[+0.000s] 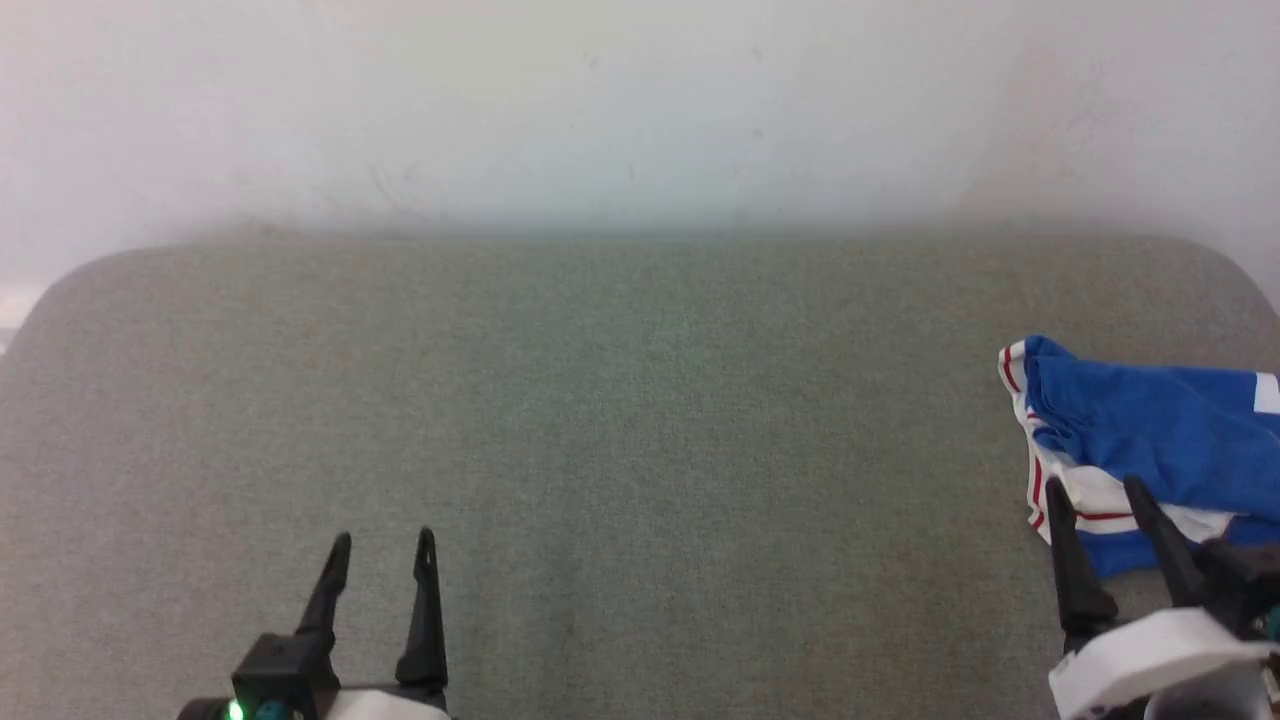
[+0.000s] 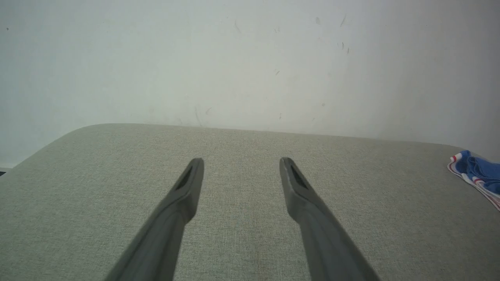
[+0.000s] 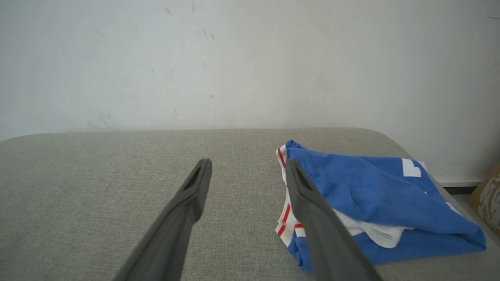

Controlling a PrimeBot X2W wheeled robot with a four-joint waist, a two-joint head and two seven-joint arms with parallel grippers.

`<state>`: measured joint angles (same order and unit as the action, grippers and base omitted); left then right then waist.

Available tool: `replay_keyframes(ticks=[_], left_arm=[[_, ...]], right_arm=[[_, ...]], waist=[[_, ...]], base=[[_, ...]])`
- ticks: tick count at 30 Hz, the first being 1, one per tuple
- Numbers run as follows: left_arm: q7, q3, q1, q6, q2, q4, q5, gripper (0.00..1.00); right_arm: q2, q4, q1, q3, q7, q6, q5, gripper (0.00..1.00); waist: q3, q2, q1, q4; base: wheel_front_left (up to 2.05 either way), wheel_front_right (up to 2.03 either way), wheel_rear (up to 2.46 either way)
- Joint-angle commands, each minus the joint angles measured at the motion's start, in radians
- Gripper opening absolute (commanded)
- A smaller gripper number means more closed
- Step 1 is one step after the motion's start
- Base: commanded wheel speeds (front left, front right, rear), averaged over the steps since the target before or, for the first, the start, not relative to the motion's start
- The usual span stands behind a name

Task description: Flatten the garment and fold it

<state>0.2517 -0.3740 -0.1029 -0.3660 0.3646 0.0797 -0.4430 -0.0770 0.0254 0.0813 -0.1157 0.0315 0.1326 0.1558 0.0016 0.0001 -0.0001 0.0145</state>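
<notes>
Right now the royal-blue jersey garment [image 3: 363, 195], with its white sleeve cloth and red-and-white striped trim, lies bunched in several layers at the far right of the grey-green woven padded surface [image 1: 640, 400]. It runs out past the right edge of my head view. My right gripper [image 1: 1093, 484], two long dark fingers spread wide and holding nothing, hovers at the heap's near-left corner. Whether a fingertip touches the cloth I cannot tell. My left gripper [image 1: 385, 537] is just as wide and empty, over bare surface well apart from the garment.

I judge that flattening has not begun. The main risk is where the heap sits: it is near the surface's rounded right corner, so a pull the wrong way could drag it over the edge. Closing on the folded corner could also pinch several layers at once, and lifting would then carry the whole bundle instead of opening it. With only one gripper near, a one-sided tug might twist the cloth tighter. The trim edge looks thin and could slip from my fingers.
</notes>
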Motion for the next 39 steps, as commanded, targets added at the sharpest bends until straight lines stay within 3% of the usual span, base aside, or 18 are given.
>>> replay_keyframes(ticks=[1,18,19,39], left_arm=[[0.007,-0.007,-0.020,0.014,-0.008,-0.012,0.001,1.00],[0.010,0.017,-0.043,0.052,-0.051,-0.063,0.007,1.00],[0.005,0.015,-0.038,0.049,-0.051,-0.061,0.004,0.00],[-0.028,0.059,-0.020,0.088,-0.083,-0.063,0.058,0.00]], right_arm=[[0.013,-0.011,0.027,-0.009,0.018,-0.002,-0.014,1.00],[0.027,-0.106,0.038,0.012,0.091,-0.002,0.007,1.00],[0.023,-0.105,0.046,0.013,0.085,0.000,0.003,0.00],[0.022,-0.095,0.031,0.029,0.069,0.000,-0.017,0.00]], waist=[[-0.036,-0.0001,0.0001,0.026],[-0.038,-0.0001,0.0001,0.006],[-0.038,-0.0001,0.0002,0.006],[-0.034,-0.0001,0.0002,0.004]], base=[[0.00,0.00,0.00],[0.00,0.00,0.00],[0.00,0.00,0.00],[0.00,0.00,0.00]])
